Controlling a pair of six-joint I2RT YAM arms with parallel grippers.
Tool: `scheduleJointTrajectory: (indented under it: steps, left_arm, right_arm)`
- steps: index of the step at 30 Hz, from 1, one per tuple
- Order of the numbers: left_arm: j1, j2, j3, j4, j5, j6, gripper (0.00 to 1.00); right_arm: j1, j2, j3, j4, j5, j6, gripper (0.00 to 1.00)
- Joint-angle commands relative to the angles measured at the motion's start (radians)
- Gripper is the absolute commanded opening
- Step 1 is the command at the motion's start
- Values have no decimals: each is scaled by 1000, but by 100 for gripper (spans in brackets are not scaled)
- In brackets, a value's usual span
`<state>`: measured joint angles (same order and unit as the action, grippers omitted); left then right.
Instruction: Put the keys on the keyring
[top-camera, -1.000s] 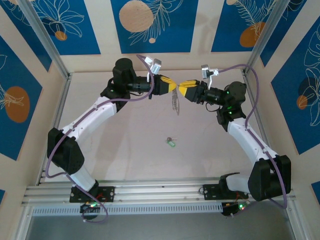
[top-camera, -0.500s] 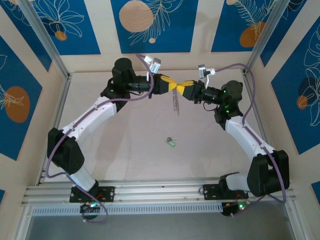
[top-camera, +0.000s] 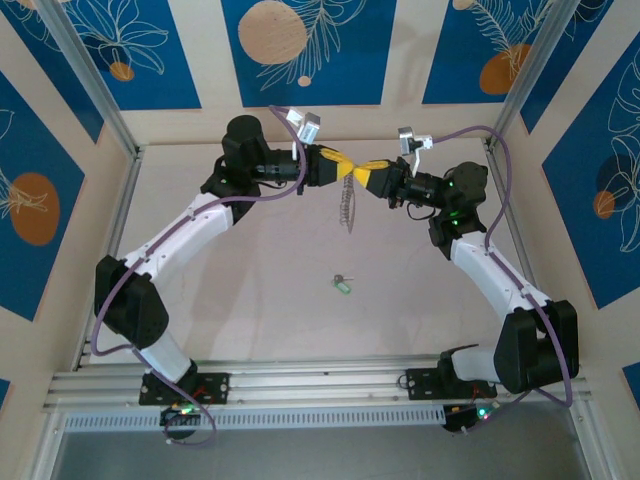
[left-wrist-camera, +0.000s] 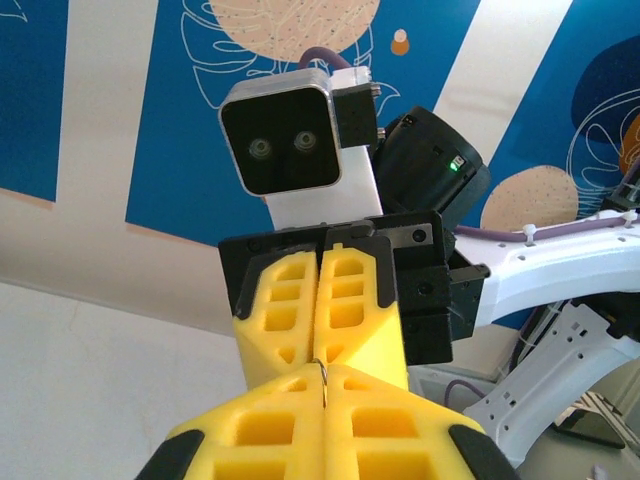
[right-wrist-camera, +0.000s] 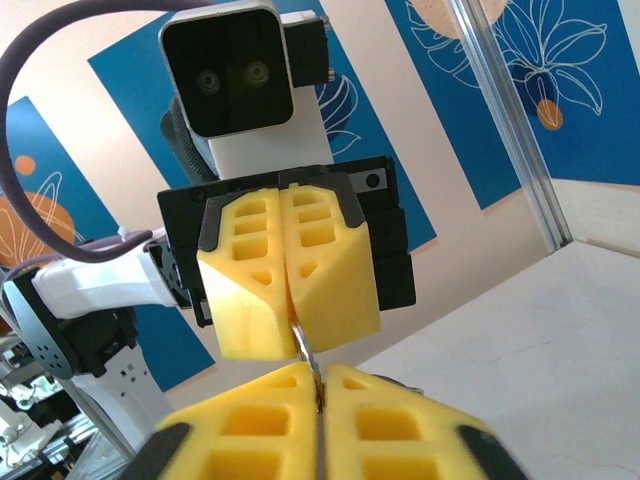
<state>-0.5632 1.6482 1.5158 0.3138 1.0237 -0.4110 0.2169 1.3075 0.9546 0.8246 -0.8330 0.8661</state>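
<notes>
Overhead, the left gripper (top-camera: 341, 167) and right gripper (top-camera: 361, 173) meet tip to tip, both clamped on the thin grey oval keyring (top-camera: 347, 207) dangling beneath. The tiny mint-headed silvery key (top-camera: 342, 285) lies well apart on the pale table (top-camera: 250, 290).

Left wrist: closed yellow fingers (left-wrist-camera: 270, 430) pinch the wire.

Right wrist: likewise, metal gripped between both tips.

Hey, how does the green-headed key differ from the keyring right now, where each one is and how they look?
The keyring dangles in the air, pinched between the left pincer and the right pincer, which meet tip to tip; the key lies flat on the table, untouched. The keyring is the longer of the two, a thin grey loop; the key is smaller, with a mint-green head. Both look like silvery metal.
</notes>
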Motion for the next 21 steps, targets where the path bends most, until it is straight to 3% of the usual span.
scheduleJointTrajectory:
  steps: [1,21]
  left_arm:
    - [-13,-7,11,59,53,-13,0]
    - [-20,7,-3,130,79,-81,0]
  right_arm:
    - [0,8,27,22,51,13,16]
    - [-14,1,21,54,52,30,20]
